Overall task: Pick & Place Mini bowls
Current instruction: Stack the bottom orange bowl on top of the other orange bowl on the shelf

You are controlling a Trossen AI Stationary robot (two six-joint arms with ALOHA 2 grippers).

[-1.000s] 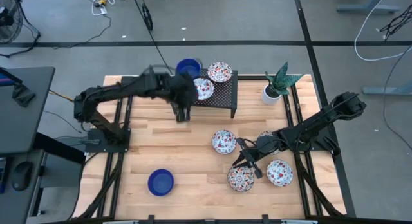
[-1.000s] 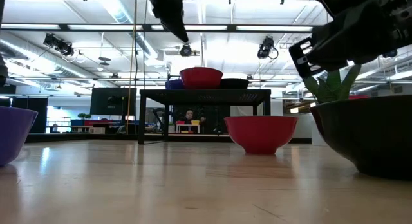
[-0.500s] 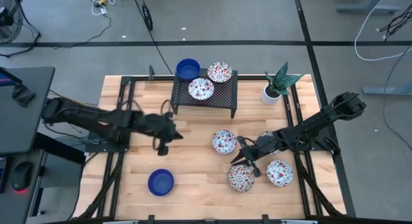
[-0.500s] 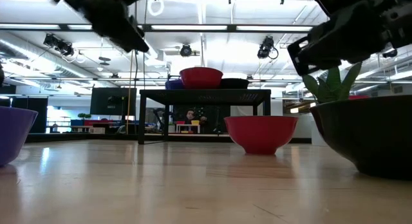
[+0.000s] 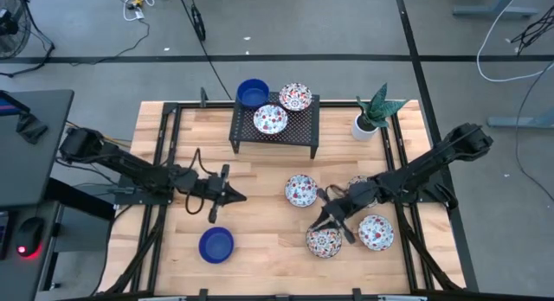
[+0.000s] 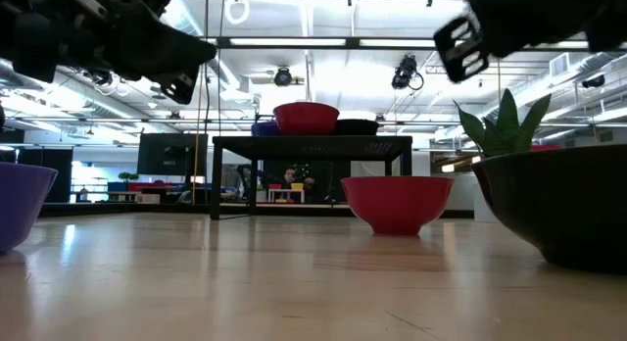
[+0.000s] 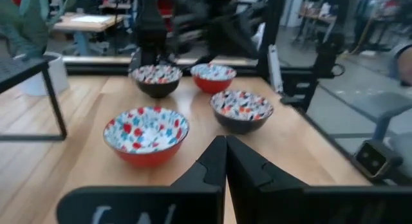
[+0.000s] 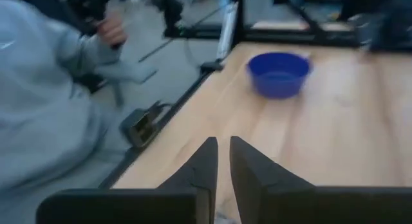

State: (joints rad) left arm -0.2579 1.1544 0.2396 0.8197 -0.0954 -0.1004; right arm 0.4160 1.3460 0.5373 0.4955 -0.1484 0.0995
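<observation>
Three mini bowls sit on a black rack (image 5: 299, 132) at the far edge: one blue (image 5: 252, 93) and two floral (image 5: 295, 97) (image 5: 270, 119). Floral bowls stand on the table's right half (image 5: 300, 190) (image 5: 323, 240) (image 5: 376, 232), and one more lies partly under the right arm. A blue bowl (image 5: 216, 245) rests near the near-left. My left gripper (image 5: 232, 195) is shut, hangs above bare wood just beyond that blue bowl, and points right at the floral bowls (image 7: 146, 130). My right gripper (image 5: 322, 216) is open by a narrow gap (image 8: 223, 153), hovers between two floral bowls, and faces the blue bowl (image 8: 279, 73).
A white pot with a green plant (image 5: 372, 115) stands at the far right corner. Bare wood lies in the middle and near-left of the table. Black rails run along both sides. A person in a grey sleeve (image 8: 45, 95) shows beyond the table's near edge.
My left arm has swung away from the rack toward the near edge and come down, ending just beyond the blue bowl, pointing right. In the low view, my right gripper has risen a little. No bowl has moved.
</observation>
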